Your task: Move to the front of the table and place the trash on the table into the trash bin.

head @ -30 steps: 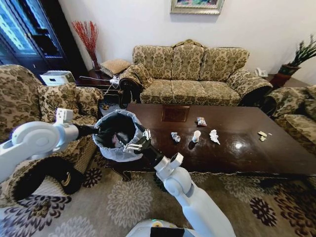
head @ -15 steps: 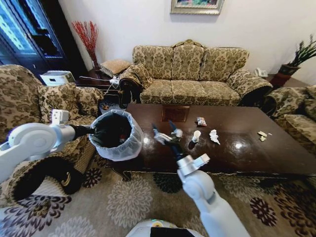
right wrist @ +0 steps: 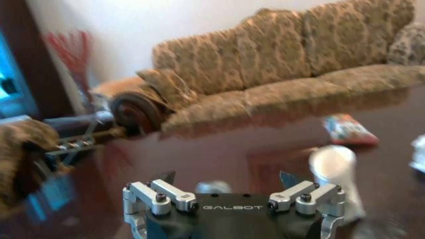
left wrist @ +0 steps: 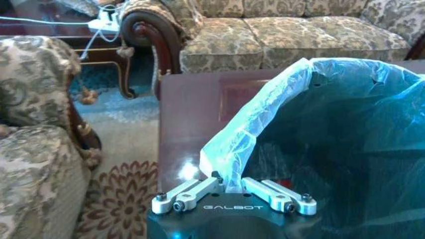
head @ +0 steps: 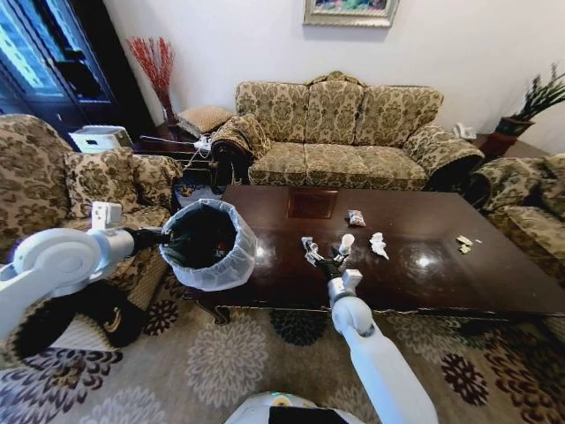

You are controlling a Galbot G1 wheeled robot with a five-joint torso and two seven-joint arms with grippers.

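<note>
the left tool is pinching the folded rim of the round dark trash bin with its translucent whitish bag, holding it up at the left end of the dark glossy reddish-brown wooden table. the right tool is hovering with fingers spread wide and empty over a crumpled white tissue, just beside a small white cup. a coloured wrapper, another tissue and yellowish scraps are lying farther along the table.

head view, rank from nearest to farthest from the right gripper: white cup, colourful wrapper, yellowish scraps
From the right gripper:
1. White cup, just beside it on the right.
2. Colourful wrapper, farther back toward the sofa.
3. Yellowish scraps, far off at the table's right end.
</note>
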